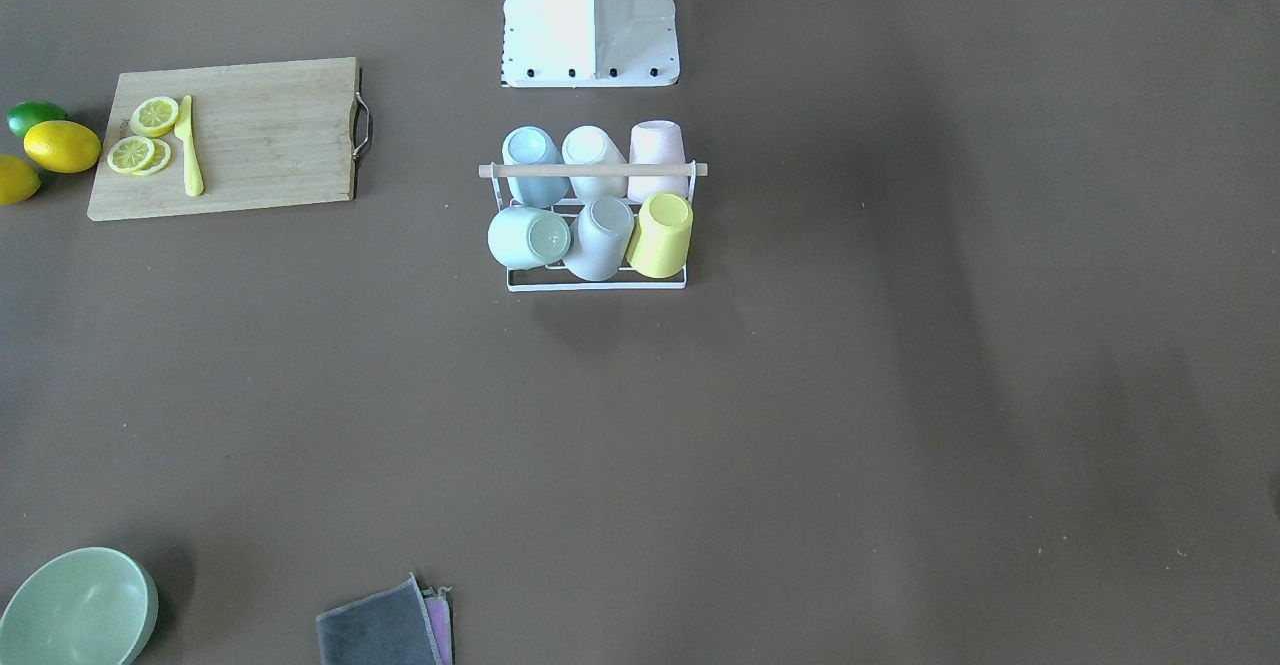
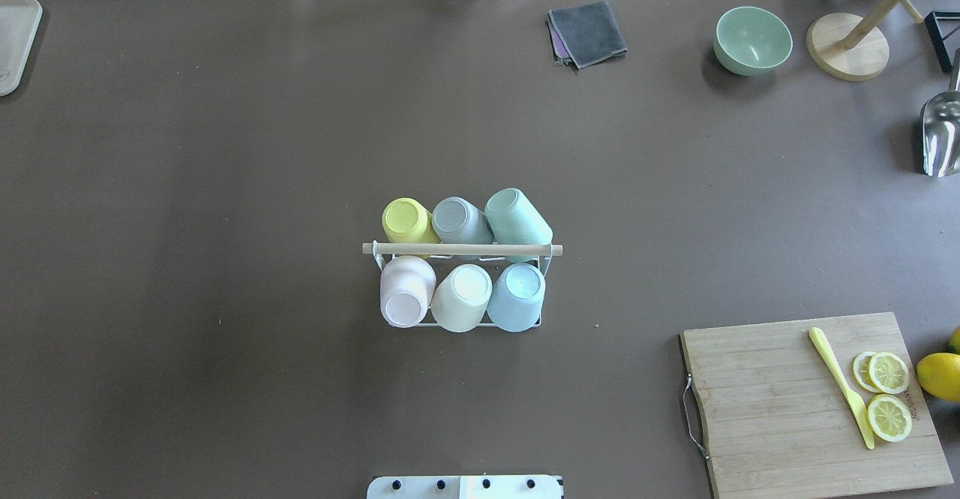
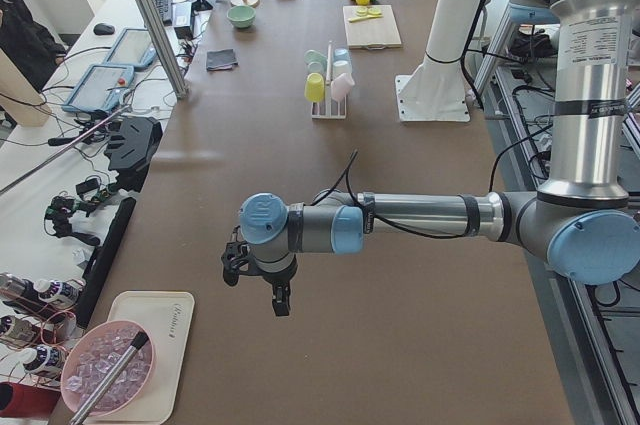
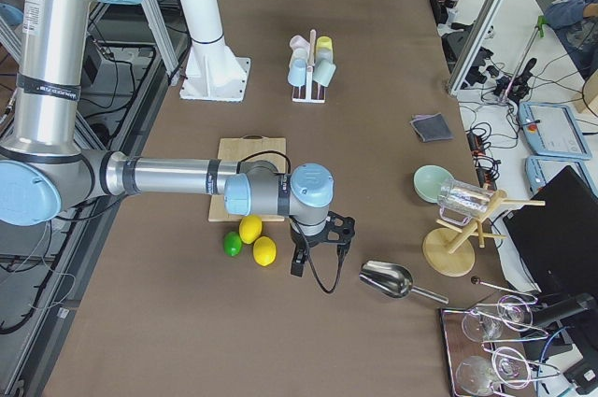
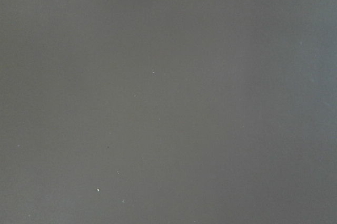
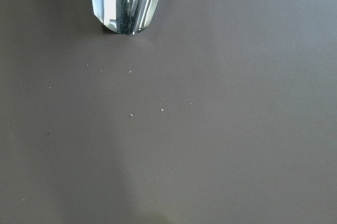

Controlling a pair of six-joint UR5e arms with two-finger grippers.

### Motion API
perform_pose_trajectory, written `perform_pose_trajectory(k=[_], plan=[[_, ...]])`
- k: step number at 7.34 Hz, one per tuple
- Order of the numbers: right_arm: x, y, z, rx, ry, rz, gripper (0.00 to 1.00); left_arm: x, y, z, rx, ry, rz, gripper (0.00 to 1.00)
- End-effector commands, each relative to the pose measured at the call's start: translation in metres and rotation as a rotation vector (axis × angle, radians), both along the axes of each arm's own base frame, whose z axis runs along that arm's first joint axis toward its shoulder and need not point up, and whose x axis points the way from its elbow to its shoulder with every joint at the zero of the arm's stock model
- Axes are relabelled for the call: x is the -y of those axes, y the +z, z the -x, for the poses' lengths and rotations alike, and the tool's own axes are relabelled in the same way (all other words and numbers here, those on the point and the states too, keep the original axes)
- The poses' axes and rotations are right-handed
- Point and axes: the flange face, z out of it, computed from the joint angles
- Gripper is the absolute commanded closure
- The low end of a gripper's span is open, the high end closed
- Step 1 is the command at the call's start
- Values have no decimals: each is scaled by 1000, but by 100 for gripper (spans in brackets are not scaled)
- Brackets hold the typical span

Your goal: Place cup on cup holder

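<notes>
The cup holder (image 1: 597, 286), a white wire rack with a wooden rod across its top, stands mid-table near the robot base; it also shows in the overhead view (image 2: 461, 249). Several cups sit upside down on its prongs: yellow (image 2: 406, 220), grey (image 2: 457, 218), green (image 2: 517, 217), pink (image 2: 406, 291), cream (image 2: 461, 298) and blue (image 2: 517, 296). My left gripper (image 3: 258, 285) hangs above the table's left end, far from the rack. My right gripper (image 4: 316, 248) hangs above the table's right end near the lemons. I cannot tell whether either is open or shut.
A wooden cutting board (image 2: 772, 401) carries lemon slices (image 2: 888, 394) and a yellow knife (image 2: 840, 386). Lemons (image 4: 257, 240) lie beside it. A green bowl (image 2: 752, 40), a grey cloth (image 2: 587, 31), a metal scoop (image 6: 126, 0) and a white tray (image 2: 16, 41) are on the table.
</notes>
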Motion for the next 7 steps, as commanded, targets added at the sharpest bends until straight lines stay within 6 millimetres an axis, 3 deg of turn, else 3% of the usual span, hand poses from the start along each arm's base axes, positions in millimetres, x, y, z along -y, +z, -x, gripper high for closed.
perform_pose_trajectory(k=[1, 3, 4, 7], plan=[[0, 2, 0, 0, 1, 4, 0, -12, -24, 8, 86, 21, 17, 2], [0, 3, 0, -2, 1, 6, 0, -20, -15, 6, 85, 22, 37, 2], [0, 3, -1, -8, 1, 5, 0, -26, 5, 7, 91, 25, 66, 2], [0, 3, -1, -8, 1, 5, 0, -22, 21, 6, 90, 17, -3, 2]])
